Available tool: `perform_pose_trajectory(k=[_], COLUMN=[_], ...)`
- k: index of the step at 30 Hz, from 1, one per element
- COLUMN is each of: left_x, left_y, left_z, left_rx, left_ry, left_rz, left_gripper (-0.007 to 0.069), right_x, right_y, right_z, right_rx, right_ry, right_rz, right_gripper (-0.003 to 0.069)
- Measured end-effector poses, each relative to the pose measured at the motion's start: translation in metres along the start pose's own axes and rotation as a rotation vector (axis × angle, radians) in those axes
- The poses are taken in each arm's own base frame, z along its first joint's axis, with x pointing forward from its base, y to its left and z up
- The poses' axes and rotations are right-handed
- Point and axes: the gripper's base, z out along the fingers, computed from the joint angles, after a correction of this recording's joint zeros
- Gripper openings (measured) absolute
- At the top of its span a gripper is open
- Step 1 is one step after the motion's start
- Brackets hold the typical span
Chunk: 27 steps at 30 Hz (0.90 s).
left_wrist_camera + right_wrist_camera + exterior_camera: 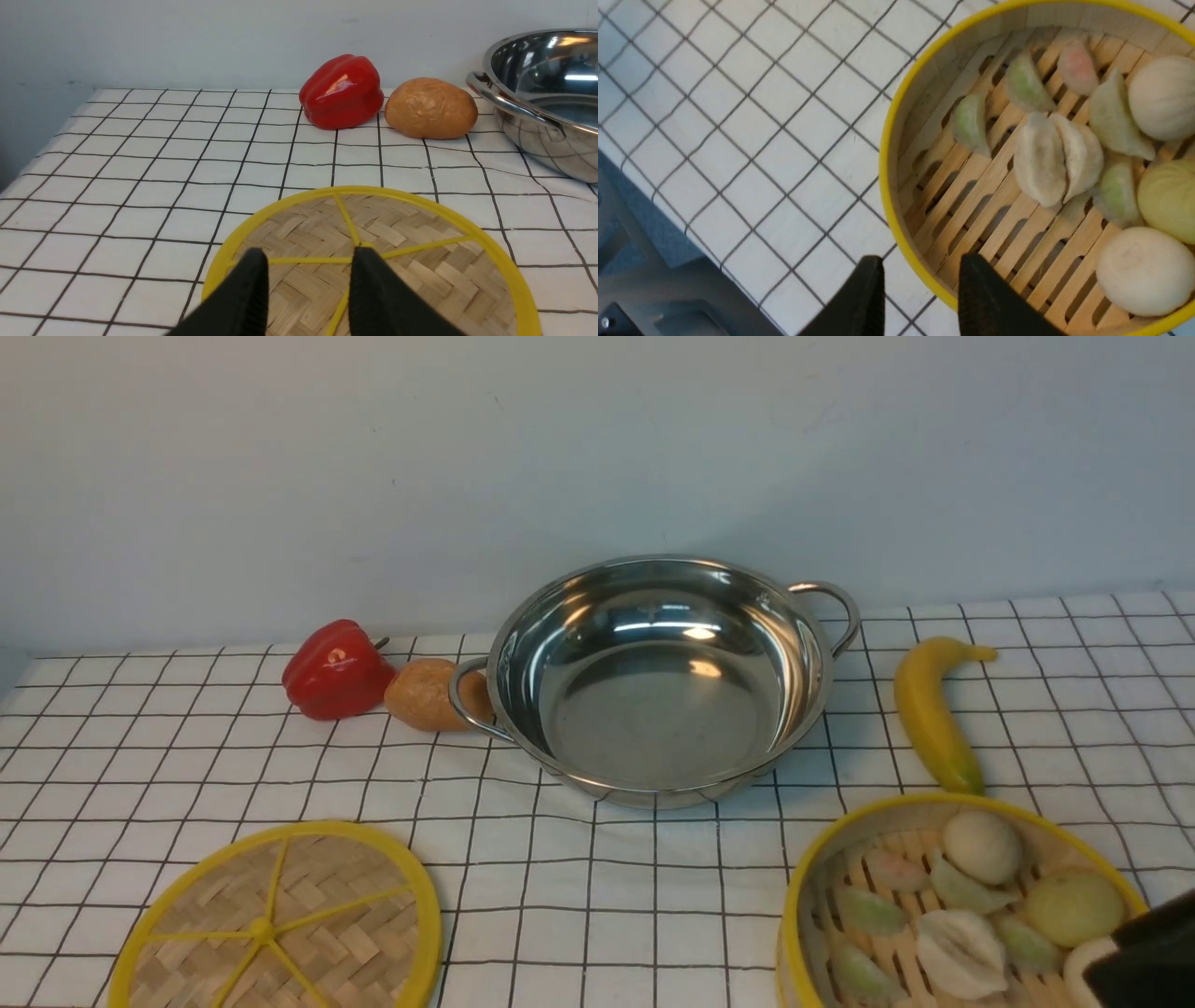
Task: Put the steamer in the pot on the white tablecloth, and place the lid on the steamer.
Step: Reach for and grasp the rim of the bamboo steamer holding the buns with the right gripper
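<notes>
So far nothing placed: shiny steel pot (663, 709) empty mid-frame, yellow-rimmed bamboo steamer (934, 800) lower right, flat woven lid (280, 924) lower left; left claw (309, 254), right claw (922, 261) spread, empty.

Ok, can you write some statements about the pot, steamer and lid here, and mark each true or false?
The pot is empty. True.
The steamer stands inside the pot. False: it stands on the white tablecloth, apart from the pot.
The lid covers the steamer. False: it lies flat on the tablecloth, apart from the steamer.
The red pepper lies next to the brown bun. True.
The banana lies on the pot's left side. False: it lies on its right.
The left gripper is open over the lid. True.
</notes>
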Motion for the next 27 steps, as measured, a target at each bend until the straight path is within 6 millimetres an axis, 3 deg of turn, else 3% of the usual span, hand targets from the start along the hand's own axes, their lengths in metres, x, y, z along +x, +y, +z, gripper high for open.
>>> perform_pose_trajectory(k=[7, 16, 23, 27], left_x=[0.0, 0.0, 0.0, 0.0], left_y=[0.0, 0.0, 0.0, 0.0], left_z=[0.0, 0.0, 0.0, 0.0], left_rx=[0.0, 0.0, 0.0, 0.0], left_ry=[0.0, 0.0, 0.0, 0.0], left_rz=[0.0, 0.0, 0.0, 0.0], left_gripper=[0.0242, 0.0242, 0.0242, 0.0242], right_x=[0.004, 0.002, -0.002, -0.003], right_y=[0.021, 0.042, 0.034, 0.034], right_z=[0.013, 0.048, 0.06, 0.068], right_rx=[0.046, 0.093, 0.167, 0.15], right_ry=[0.125, 0.304, 0.378, 0.416], right_rz=[-0.153, -0.333, -0.524, -0.575], right_gripper=[0.0243, 0.0243, 0.0252, 0.0299])
